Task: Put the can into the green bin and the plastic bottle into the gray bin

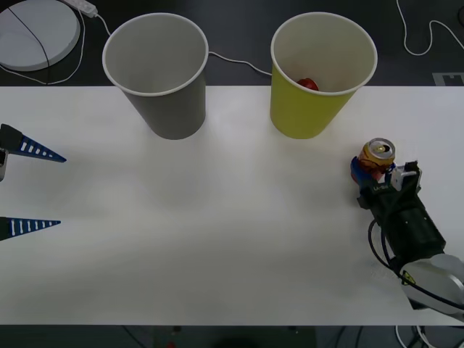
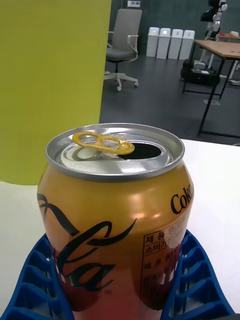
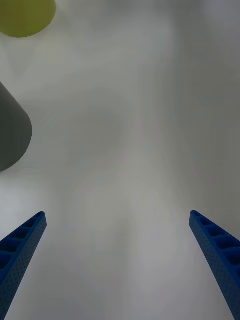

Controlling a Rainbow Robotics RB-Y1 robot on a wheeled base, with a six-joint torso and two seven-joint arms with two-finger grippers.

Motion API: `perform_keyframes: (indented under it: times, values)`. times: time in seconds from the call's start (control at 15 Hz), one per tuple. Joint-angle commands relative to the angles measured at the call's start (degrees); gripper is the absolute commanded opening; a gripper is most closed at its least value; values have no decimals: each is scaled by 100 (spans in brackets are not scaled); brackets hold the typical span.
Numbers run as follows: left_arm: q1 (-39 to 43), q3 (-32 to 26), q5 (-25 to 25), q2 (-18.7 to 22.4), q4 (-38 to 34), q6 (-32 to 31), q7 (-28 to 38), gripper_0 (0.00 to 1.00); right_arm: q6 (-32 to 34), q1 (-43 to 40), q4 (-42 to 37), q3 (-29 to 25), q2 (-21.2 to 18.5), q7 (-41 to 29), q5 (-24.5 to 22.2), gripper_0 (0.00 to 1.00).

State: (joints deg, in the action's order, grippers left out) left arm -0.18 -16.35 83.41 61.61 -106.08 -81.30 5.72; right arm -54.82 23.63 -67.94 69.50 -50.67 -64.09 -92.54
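An orange can (image 1: 378, 154) with a gold top and an open tab stands upright near the table's right side. My right gripper (image 1: 373, 168) is shut on it. In the right wrist view the blue fingers (image 2: 35, 280) hug both sides of the can (image 2: 115, 215). The green bin (image 1: 319, 72) is at the back, just left of the can, with a small red thing (image 1: 308, 84) inside. The gray bin (image 1: 159, 72) stands to its left. My left gripper (image 1: 62, 190) is open at the table's left edge, holding nothing. The plastic bottle is out of view.
The green bin (image 2: 50, 85) rises close behind the can in the right wrist view. In the left wrist view the gray bin (image 3: 12, 135) and the green bin (image 3: 25, 15) sit beyond the open left gripper (image 3: 117, 215). A white cable (image 1: 232, 61) runs behind the bins.
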Motion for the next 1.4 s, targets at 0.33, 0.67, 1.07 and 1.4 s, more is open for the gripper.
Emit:
perform_keyframes:
  times: [0.33,0.67,1.07,1.4]
  values:
    - [0,0,0,0,0,0,0,100,1483,-869,-1556,-1219,-1006,160,-537,0]
    - [0,0,0,0,0,0,0,100,3258,-2117,-2935,-3021,-1507,336,-1038,0]
    - [0,0,0,0,0,0,0,100,5965,-3690,-4342,-5578,-1498,477,-1231,0]
    - [0,0,0,0,0,0,0,100,8874,-4200,-5194,-7486,-971,442,-1152,0]
